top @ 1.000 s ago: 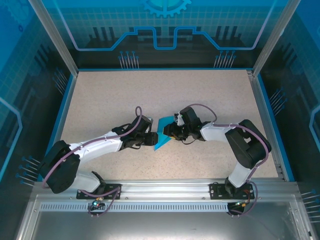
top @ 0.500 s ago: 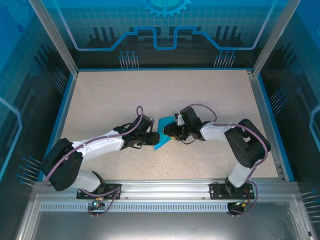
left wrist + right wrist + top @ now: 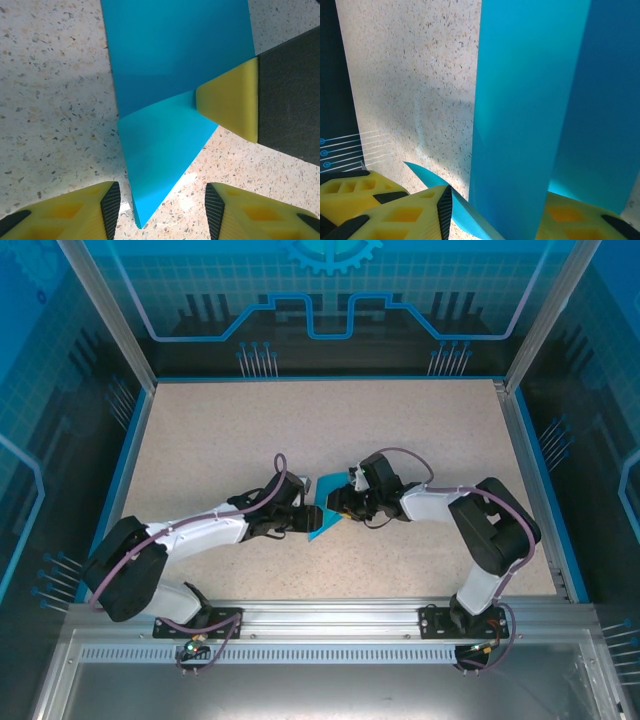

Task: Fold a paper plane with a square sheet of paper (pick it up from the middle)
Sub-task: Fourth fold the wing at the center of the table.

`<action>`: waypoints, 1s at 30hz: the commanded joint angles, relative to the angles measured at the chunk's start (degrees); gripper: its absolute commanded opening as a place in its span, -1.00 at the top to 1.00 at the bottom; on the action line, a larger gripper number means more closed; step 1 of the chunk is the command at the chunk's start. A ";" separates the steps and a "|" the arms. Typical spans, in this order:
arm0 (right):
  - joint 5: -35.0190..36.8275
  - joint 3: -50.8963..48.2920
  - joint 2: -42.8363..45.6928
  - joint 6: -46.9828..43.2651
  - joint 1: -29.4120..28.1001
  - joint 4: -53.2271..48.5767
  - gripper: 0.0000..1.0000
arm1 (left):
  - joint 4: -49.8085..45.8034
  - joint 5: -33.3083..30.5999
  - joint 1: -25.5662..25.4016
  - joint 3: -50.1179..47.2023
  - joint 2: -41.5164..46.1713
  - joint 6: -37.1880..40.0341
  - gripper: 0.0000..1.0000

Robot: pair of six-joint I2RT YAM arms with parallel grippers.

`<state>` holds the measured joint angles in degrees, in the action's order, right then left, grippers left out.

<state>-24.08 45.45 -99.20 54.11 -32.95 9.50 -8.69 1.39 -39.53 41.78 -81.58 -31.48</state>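
You've got thin, smooth, matt teal paper (image 3: 170, 55) just ahead of the left gripper (image 3: 162, 205). Its fingers (image 3: 70, 212) look like yellow plastic w/ black rubbery pads (image 3: 111, 205). The table (image 3: 50, 100) beneath is speckled, matt, stone-like.

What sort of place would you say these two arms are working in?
Probably a robot lab or demo workcell: a speckled tabletop boxed in by aluminium frame posts and blue panels printed with a gear and circuit lines, with the left arm and right arm bolted to a rail.
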 commanded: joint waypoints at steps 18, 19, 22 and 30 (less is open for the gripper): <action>-5.06 2.95 -3.47 -4.34 2.06 -1.04 0.17 | 0.41 -4.81 -4.14 1.82 -0.37 2.54 -0.03; -5.10 3.11 -3.48 -4.28 2.10 -0.89 0.18 | 0.34 -4.92 -4.39 1.60 -0.48 2.76 -0.04; -5.27 3.14 -3.32 -4.18 2.19 -0.80 0.21 | 0.25 -5.19 -5.68 1.55 -1.29 3.53 -0.09; -4.58 2.92 -1.93 -5.46 2.87 -3.26 0.22 | -1.22 -7.26 -9.80 4.98 -5.98 5.92 -0.14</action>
<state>-28.08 47.40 -102.26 50.24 -31.35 8.73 -8.73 -3.60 -48.42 44.36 -86.11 -27.86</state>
